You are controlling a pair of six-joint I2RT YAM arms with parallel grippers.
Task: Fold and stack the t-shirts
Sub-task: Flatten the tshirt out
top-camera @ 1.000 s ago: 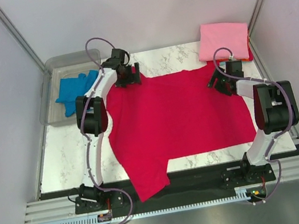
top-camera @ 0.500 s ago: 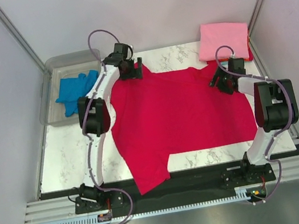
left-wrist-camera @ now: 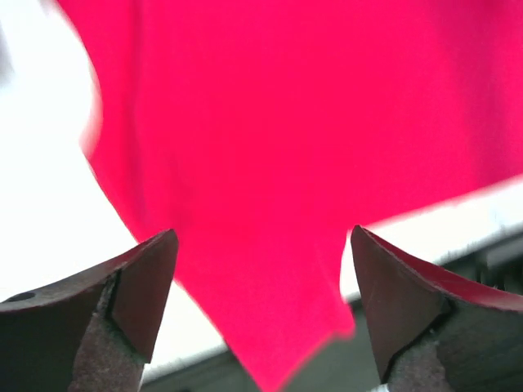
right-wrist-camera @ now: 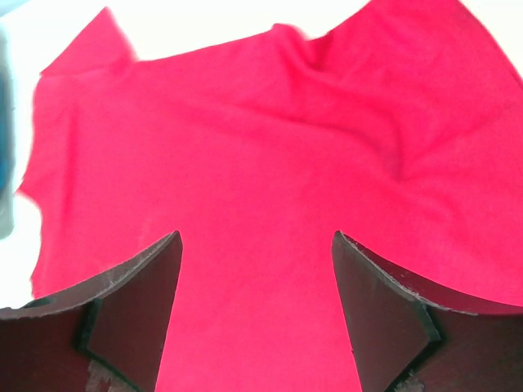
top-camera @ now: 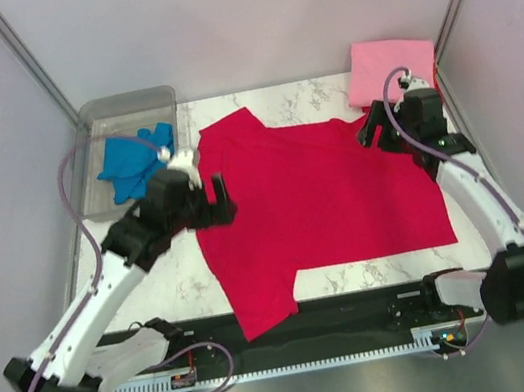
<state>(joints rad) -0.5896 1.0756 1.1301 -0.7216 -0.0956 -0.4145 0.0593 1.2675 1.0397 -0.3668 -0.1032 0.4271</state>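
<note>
A crimson red t-shirt [top-camera: 323, 195] lies spread flat across the marble table, and one sleeve [top-camera: 261, 308] hangs over the near edge. My left gripper [top-camera: 224, 198] hovers open at the shirt's left edge. In the left wrist view its jaws [left-wrist-camera: 261, 237] stand wide apart above red cloth [left-wrist-camera: 270, 147], holding nothing. My right gripper [top-camera: 370, 128] is open over the shirt's far right corner, and its wrist view shows red cloth [right-wrist-camera: 261, 131] under the empty gripper [right-wrist-camera: 255, 235]. A folded light pink t-shirt [top-camera: 392, 69] sits at the far right. A bright blue t-shirt [top-camera: 134, 160] lies crumpled in the tub.
A clear plastic tub [top-camera: 123, 101] stands at the far left corner of the table. Grey walls enclose the table [top-camera: 143, 268] on three sides. A black rail [top-camera: 363, 305] runs along the near edge by the arm bases.
My left gripper has pulled back from the shirt's far left corner to its left edge. The far left sleeve now lies spread out. The right gripper has shifted slightly farther back.
</note>
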